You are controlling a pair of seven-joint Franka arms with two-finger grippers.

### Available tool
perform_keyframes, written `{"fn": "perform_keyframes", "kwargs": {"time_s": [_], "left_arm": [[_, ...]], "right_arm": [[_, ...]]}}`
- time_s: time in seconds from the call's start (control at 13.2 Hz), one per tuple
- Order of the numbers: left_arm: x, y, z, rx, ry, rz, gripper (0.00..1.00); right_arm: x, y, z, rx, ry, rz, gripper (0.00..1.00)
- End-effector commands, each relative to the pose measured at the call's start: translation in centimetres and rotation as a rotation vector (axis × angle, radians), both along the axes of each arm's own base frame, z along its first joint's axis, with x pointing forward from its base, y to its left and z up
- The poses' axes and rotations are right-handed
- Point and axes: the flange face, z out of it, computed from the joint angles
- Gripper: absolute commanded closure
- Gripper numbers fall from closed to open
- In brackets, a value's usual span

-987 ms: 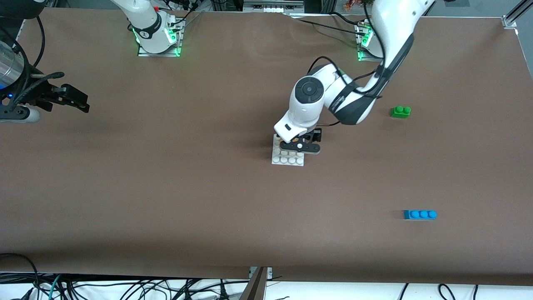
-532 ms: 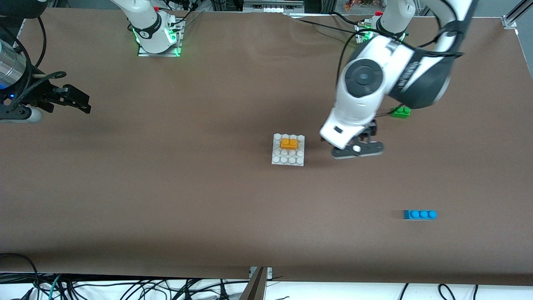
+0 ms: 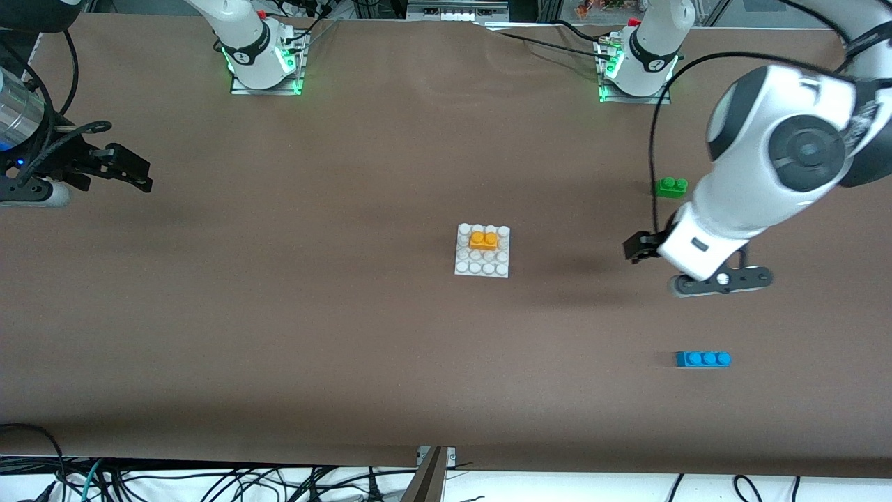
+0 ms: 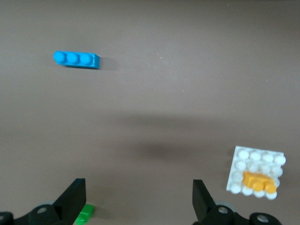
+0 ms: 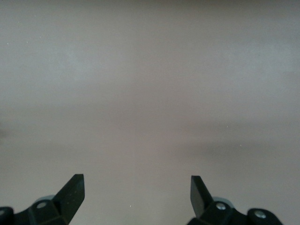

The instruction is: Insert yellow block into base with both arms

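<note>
- The small yellow-orange plastic brick with two round studs (image 3: pixel 483 240) sits pressed onto the flat square white plastic base plate with its grid of round studs (image 3: pixel 482 265), in the stud rows farther from the front camera, with bare studs showing around it.
- That white base plate lies on the brown table (image 3: pixel 313 314) near its middle, roughly midway between the two arms' ends.
- In the left wrist view the yellow-orange brick (image 4: pixel 258 182) shows seated on the white plate (image 4: pixel 243 157), well apart from the pincer fingers.
- The left pincer (image 3: pixel 697 268) hangs over bare table toward the left arm's end, between the green two-stud brick (image 3: pixel 671 187) and the blue three-stud brick (image 3: pixel 702 359); its fingers (image 4: pixel 72 197) stand wide apart and hold nothing.
- The green brick lies farther from the front camera than the blue one, both toward the left arm's end of the table, well apart from the white plate.
- The right pincer (image 3: pixel 122 171) waits over the table edge at the right arm's end, toward the corner by that arm's base; in the right wrist view its fingers (image 5: pixel 72 190) are spread wide over bare table, empty.
</note>
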Motion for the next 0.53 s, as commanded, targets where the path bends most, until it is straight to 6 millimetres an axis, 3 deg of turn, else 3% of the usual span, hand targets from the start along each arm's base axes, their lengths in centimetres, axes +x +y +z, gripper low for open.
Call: {"fn": "perform_keyframes", "kwargs": {"time_s": [0.0, 0.23, 0.46], "left_arm": [[-3.2, 5.5, 3.0, -0.028, 0.004, -0.076, 0.00], [-6.8, 12.0, 3.3, -0.054, -0.026, -0.104, 0.00], [-8.2, 12.0, 3.1, -0.050, -0.050, -0.120, 0.00]], "right_arm": [[0.0, 0.1, 0.1, 0.013, -0.005, -0.006, 0.00], [0.0, 0.1, 0.1, 0.013, -0.005, -0.006, 0.00], [0.1, 0.1, 0.2, 0.013, -0.008, -0.006, 0.00]]}}
